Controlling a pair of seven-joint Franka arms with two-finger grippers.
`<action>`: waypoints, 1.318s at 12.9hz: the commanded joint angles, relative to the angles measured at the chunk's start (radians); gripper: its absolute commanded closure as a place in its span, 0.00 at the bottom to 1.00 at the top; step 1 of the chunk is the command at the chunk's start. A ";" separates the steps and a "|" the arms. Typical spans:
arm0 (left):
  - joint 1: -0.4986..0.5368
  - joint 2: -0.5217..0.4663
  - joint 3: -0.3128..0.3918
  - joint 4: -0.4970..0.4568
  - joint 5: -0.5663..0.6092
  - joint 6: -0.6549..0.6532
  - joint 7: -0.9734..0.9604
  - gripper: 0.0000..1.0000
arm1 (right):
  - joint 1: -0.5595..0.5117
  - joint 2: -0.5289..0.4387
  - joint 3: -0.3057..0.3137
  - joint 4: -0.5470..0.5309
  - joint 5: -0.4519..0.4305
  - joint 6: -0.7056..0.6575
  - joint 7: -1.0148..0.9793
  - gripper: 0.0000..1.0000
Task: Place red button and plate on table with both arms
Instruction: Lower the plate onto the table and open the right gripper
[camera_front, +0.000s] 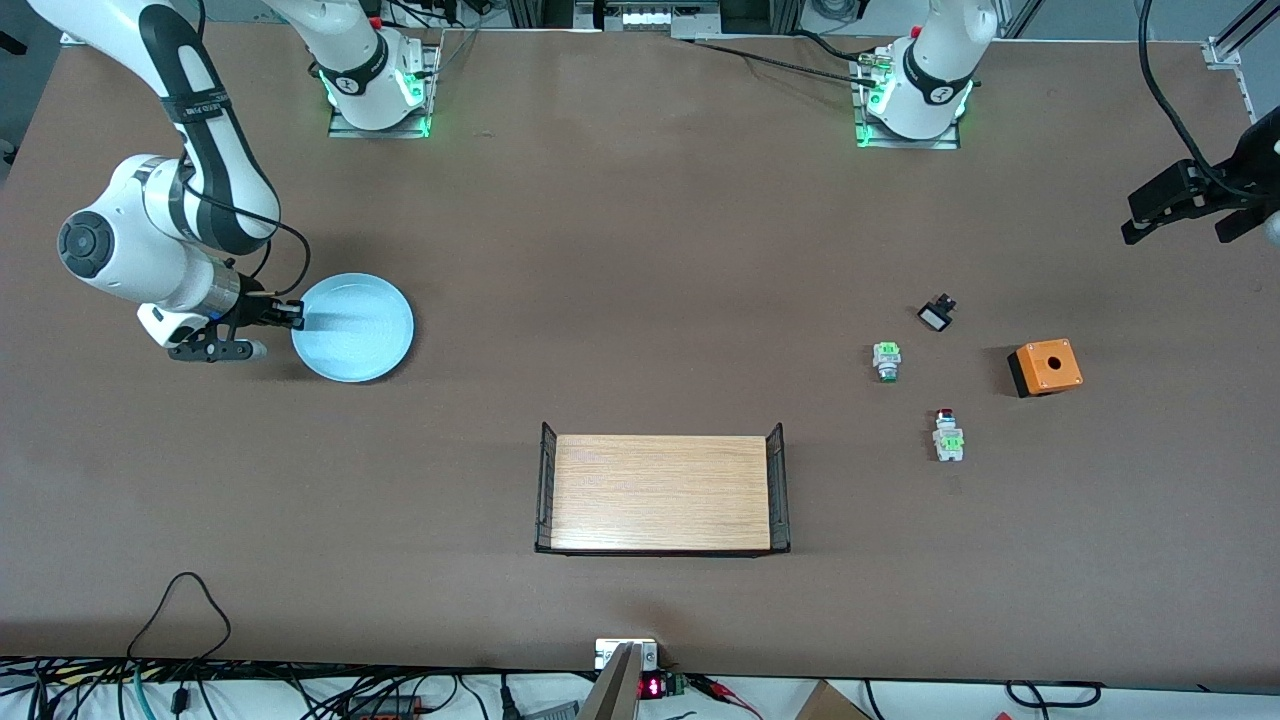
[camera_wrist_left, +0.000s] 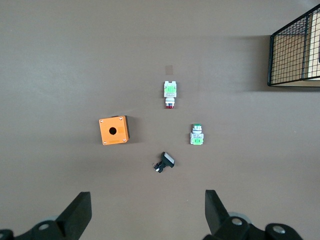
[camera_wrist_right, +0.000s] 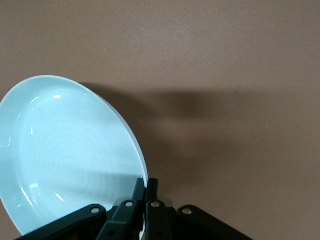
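I saw the red button lying on its side on the brown worktop, toward the left arm's end. Its long axis ran roughly toward and away from the front camera, the dark red cap pointing away from that camera and the green block nearer to it. The plate sat toward the right arm's end with nothing in it. In the right wrist view it looked tilted, its rim pinched between the pressed-together fingers of the right end effector, and I could not tell whether its lower edge touched the worktop.

The left end effector hung spread wide and holding nothing over the worktop's edge at the left arm's end; in its wrist view both fingers stood well apart.

Near the red button lay a green-and-silver part, a small black-and-white part and an orange box with a round hole in its top. A wooden tray with black wire ends stood mid-worktop, nearer to the front camera, with nothing on it. Cables trailed along the worktop's near edge.
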 joint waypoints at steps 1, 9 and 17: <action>0.010 -0.007 -0.009 0.014 -0.010 -0.022 0.012 0.00 | -0.019 -0.003 0.018 -0.025 -0.007 0.029 -0.017 0.95; 0.012 -0.006 -0.008 0.014 -0.007 -0.022 0.058 0.00 | -0.007 -0.064 0.083 0.021 -0.005 -0.009 0.196 0.00; 0.012 -0.003 -0.006 0.035 -0.009 -0.025 0.047 0.00 | 0.050 -0.056 0.099 0.410 -0.083 -0.452 0.371 0.00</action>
